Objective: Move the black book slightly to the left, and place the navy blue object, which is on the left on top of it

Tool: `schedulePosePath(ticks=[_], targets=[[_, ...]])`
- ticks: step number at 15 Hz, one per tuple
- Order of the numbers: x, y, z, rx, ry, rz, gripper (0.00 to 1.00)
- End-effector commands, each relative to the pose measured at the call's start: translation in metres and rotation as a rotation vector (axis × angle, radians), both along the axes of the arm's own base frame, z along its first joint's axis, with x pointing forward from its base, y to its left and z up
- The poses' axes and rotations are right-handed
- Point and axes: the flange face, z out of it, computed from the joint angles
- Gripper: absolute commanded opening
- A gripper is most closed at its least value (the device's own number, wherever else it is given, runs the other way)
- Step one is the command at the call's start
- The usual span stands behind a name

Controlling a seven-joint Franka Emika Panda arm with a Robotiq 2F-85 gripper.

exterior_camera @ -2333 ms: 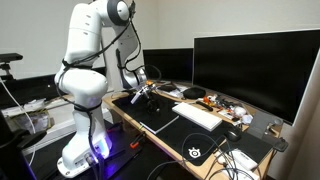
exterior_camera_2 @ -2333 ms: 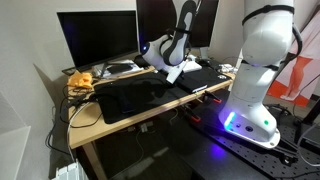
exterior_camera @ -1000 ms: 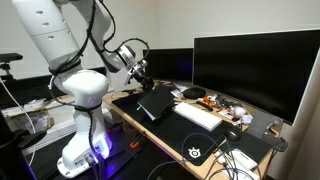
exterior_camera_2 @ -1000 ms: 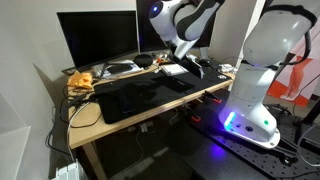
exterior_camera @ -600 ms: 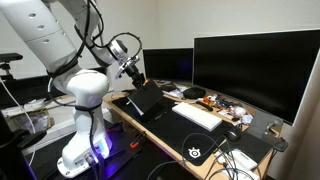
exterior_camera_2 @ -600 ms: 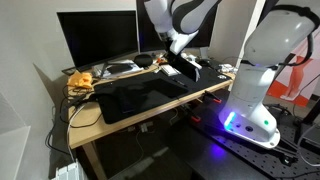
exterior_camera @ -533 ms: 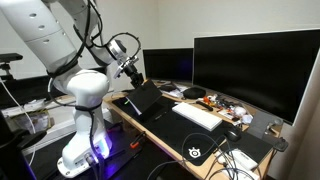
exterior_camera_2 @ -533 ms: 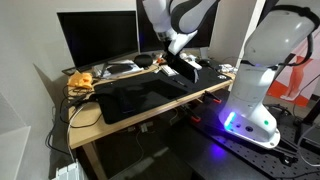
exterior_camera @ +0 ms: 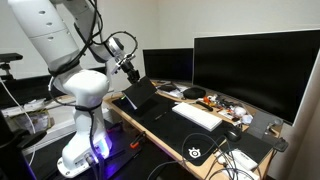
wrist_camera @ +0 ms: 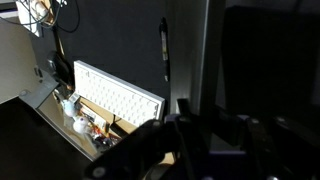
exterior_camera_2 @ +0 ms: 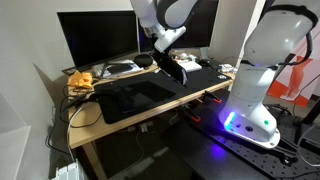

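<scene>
The black book (exterior_camera: 141,94) hangs tilted above the long black desk mat (exterior_camera: 165,120), one edge held in my gripper (exterior_camera: 133,76). In the other exterior view the book (exterior_camera_2: 174,68) slants down from the gripper (exterior_camera_2: 164,57) near the desk's back edge. In the wrist view the book (wrist_camera: 188,50) runs up from between the fingers (wrist_camera: 200,120) as a grey strip, seen nearly edge-on. The gripper is shut on the book. I cannot make out a navy blue object in any view.
A white keyboard (exterior_camera: 197,115) lies on the mat and shows in the wrist view (wrist_camera: 118,98). Large monitors (exterior_camera: 255,70) (exterior_camera_2: 97,40) stand along the back. Small clutter (exterior_camera: 225,105) (exterior_camera_2: 80,82) sits by them. A mouse pad with a logo (exterior_camera: 200,148) lies at the desk end.
The gripper has raised the book off the mat and carried it along the desk away from the logo mouse pad. The book now tilts more steeply.
</scene>
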Motion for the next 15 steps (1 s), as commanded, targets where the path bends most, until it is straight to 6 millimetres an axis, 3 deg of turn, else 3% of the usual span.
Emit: schedulePosePath(ticks=[1, 2, 8, 9, 15], targets=[[0.005, 0.004, 0.003, 0.004, -0.002, 0.002, 0.06], [0.008, 0.006, 0.003, 0.007, -0.001, 0.003, 0.22], [0.006, 0.005, -0.003, 0.003, 0.013, 0.003, 0.22], [0.006, 0.005, -0.003, 0.003, 0.013, 0.003, 0.06], [0.032, 0.045, -0.019, -0.093, -0.046, -0.116, 0.06]])
